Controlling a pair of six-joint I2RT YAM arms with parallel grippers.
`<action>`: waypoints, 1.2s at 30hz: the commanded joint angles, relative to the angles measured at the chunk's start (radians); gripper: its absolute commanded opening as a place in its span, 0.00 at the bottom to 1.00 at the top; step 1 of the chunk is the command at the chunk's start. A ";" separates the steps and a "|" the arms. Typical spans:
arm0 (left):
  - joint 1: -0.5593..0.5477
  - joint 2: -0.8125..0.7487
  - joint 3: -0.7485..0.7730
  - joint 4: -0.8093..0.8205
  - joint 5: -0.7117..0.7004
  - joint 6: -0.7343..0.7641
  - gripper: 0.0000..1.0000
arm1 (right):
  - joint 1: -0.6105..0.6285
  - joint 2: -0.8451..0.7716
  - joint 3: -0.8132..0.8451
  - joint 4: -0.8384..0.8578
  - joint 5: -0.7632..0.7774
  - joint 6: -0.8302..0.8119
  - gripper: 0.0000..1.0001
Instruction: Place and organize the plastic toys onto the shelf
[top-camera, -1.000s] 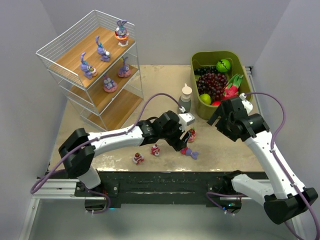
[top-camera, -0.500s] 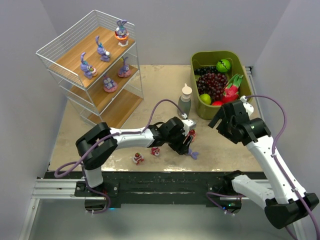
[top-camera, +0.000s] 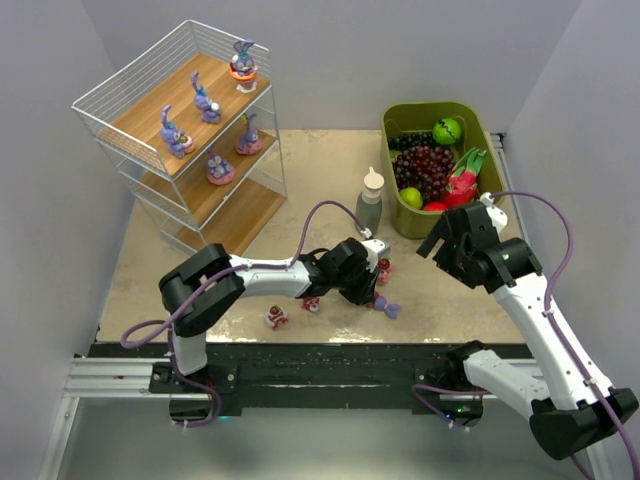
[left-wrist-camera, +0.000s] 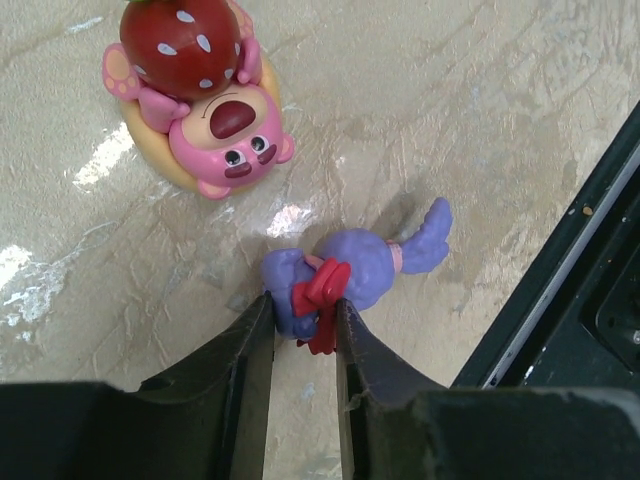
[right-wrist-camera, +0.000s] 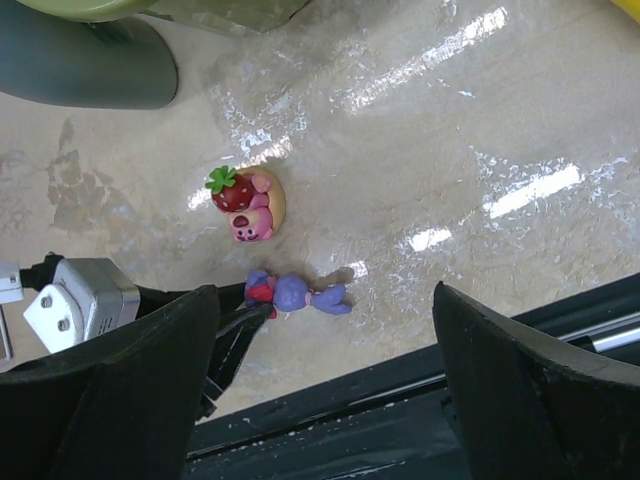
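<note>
A purple bunny (left-wrist-camera: 375, 268) was laid on its side on the table (left-wrist-camera: 500, 100) near the front edge, its red-bowed end pinched between the narrowly parted fingers of the left gripper (left-wrist-camera: 302, 305); a pink strawberry bear (left-wrist-camera: 205, 115) was seen just beyond.

Bright even light, glare on table (right-wrist-camera: 520, 190)

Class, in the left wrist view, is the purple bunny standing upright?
No; the bunny lies on its side on the table, its body pinched in the left hand.
</note>
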 joint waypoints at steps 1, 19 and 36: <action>-0.001 0.014 0.000 0.017 -0.041 0.000 0.02 | -0.004 -0.022 -0.015 0.030 0.026 -0.009 0.90; 0.187 -0.175 0.179 -0.246 0.273 -0.006 0.00 | -0.006 -0.042 0.084 0.431 -0.354 -0.311 0.88; 0.297 -0.271 0.604 -0.334 0.746 -0.201 0.00 | -0.004 -0.031 0.460 0.952 -0.925 -0.652 0.95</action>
